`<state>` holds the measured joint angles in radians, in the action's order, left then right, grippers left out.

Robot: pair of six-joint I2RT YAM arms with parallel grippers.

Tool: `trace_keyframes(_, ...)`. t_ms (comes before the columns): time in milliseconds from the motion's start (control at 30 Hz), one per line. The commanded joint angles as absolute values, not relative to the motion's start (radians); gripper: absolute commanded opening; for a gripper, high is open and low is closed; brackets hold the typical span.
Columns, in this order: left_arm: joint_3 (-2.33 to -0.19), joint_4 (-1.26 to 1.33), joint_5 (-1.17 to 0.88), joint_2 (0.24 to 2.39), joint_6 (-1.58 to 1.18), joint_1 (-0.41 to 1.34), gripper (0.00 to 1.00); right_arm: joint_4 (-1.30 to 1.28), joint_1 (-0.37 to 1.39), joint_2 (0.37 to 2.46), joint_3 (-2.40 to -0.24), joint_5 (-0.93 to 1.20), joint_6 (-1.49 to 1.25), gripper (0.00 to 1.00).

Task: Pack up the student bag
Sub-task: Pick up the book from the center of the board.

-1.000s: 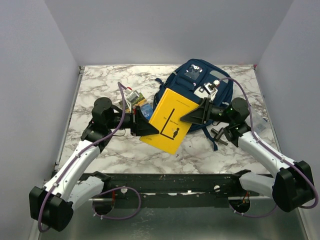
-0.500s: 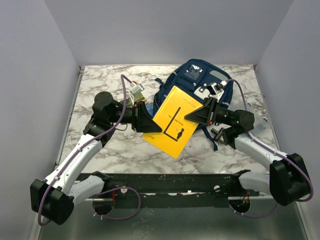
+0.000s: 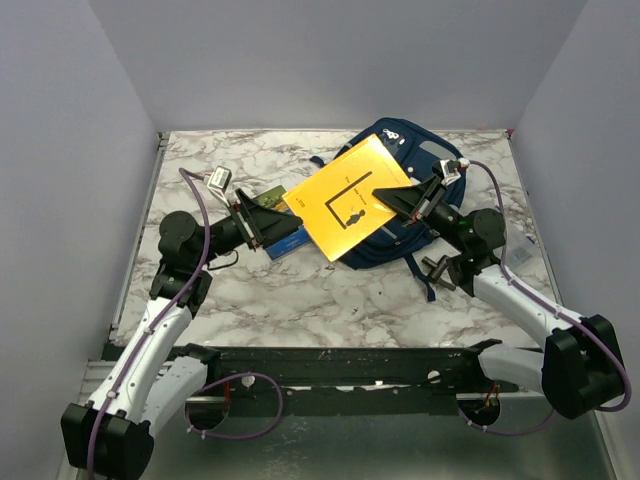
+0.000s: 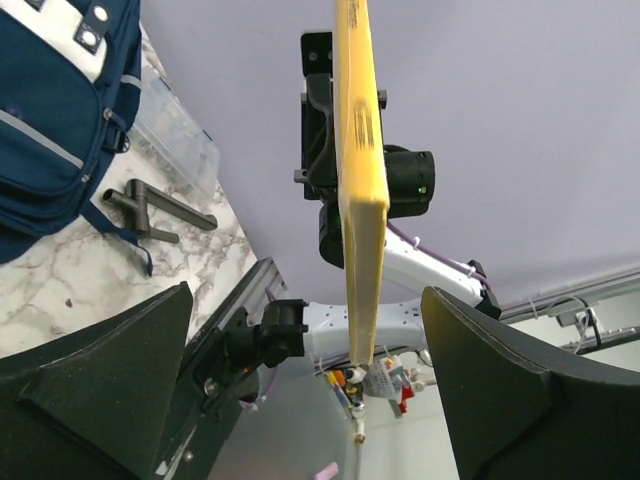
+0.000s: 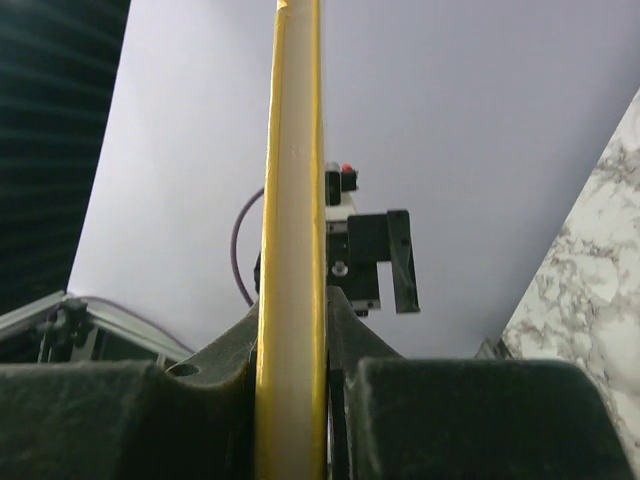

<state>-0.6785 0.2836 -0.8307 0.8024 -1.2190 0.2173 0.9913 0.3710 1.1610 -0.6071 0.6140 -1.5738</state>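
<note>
The student bag (image 3: 397,243) is a navy backpack lying flat at the back right of the marble table, also in the left wrist view (image 4: 48,110). A yellow book (image 3: 343,195) hangs tilted above the bag's left part. My right gripper (image 3: 390,198) is shut on the book's right edge, and its fingers clamp the yellow book (image 5: 292,230) on both sides. My left gripper (image 3: 290,222) stands open to the left of the book, clear of it. In the left wrist view the book's edge (image 4: 360,160) rises beyond the wide open jaws.
A blue item (image 3: 283,247) and a green item (image 3: 266,199) lie on the table under my left gripper. A black tool (image 3: 438,270) and a clear plastic case (image 3: 520,256) lie right of the bag. Walls close in the table (image 3: 200,290) on three sides.
My left gripper has let go of the book and drawn back to the left. My right gripper has closed on the book and lifted it up and back over the bag.
</note>
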Motion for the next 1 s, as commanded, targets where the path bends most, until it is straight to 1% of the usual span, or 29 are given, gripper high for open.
trace_keyframes(0, -0.694, 0.352, -0.648, 0.818, -1.210, 0.353, 0.98, 1.005, 0.365, 1.158, -0.665, 0.445, -1.554, 0.00)
trace_keyframes(100, -0.719, 0.393, -0.600, 0.870, -1.224, 0.415, 0.97, 0.990, 0.378, 1.163, -0.668, 0.418, -1.532, 0.00)
trace_keyframes(133, -0.733, 0.403, -0.597, 0.894, -1.238, 0.428, 0.95, 0.994, 0.386, 1.163, -0.662, 0.401, -1.526, 0.00)
trace_keyframes(200, -0.759, 0.430, -0.602, 0.953, -1.262, 0.449, 0.87, 0.994, 0.405, 1.157, -0.647, 0.368, -1.510, 0.00)
trace_keyframes(267, -0.777, 0.442, -0.601, 0.999, -1.282, 0.462, 0.71, 0.982, 0.420, 1.142, -0.628, 0.331, -1.489, 0.00)
trace_keyframes(300, -0.778, 0.453, -0.591, 1.013, -1.288, 0.466, 0.60, 0.981, 0.431, 1.134, -0.614, 0.312, -1.478, 0.00)
trace_keyframes(433, -0.772, 0.486, -0.538, 1.036, -1.274, 0.475, 0.32, 0.953, 0.452, 1.109, -0.586, 0.271, -1.447, 0.00)
trace_keyframes(533, -0.786, 0.485, -0.530, 1.036, -1.209, 0.476, 0.07, 0.916, 0.452, 1.088, -0.567, 0.266, -1.417, 0.01)
trace_keyframes(567, -0.790, 0.478, -0.528, 1.031, -1.183, 0.471, 0.01, 0.853, 0.452, 1.076, -0.573, 0.262, -1.383, 0.08)
trace_keyframes(600, -0.794, 0.461, -0.529, 1.024, -1.156, 0.458, 0.00, 0.765, 0.452, 1.067, -0.591, 0.263, -1.345, 0.17)
trace_keyframes(700, -0.807, 0.314, -0.501, 0.970, -1.062, 0.398, 0.00, 0.480, 0.452, 1.040, -0.658, 0.243, -1.173, 0.50)
trace_keyframes(733, -0.817, 0.250, -0.486, 0.949, -1.018, 0.370, 0.00, 0.383, 0.451, 1.034, -0.678, 0.230, -1.106, 0.58)
trace_keyframes(800, -0.848, 0.089, -0.424, 0.899, -0.920, 0.310, 0.00, 0.231, 0.451, 1.020, -0.713, 0.187, -0.982, 0.68)
trace_keyframes(833, -0.865, -0.004, -0.382, 0.873, -0.863, 0.283, 0.00, 0.172, 0.451, 1.018, -0.731, 0.162, -0.927, 0.71)
trace_keyframes(900, -0.933, -0.218, -0.219, 0.843, -0.745, 0.265, 0.00, 0.057, 0.451, 1.036, -0.778, 0.136, -0.785, 0.73)
trace_keyframes(967, -0.989, -0.349, -0.060, 0.837, -0.646, 0.267, 0.00, -0.058, 0.451, 1.091, -0.848, 0.137, -0.639, 0.72)
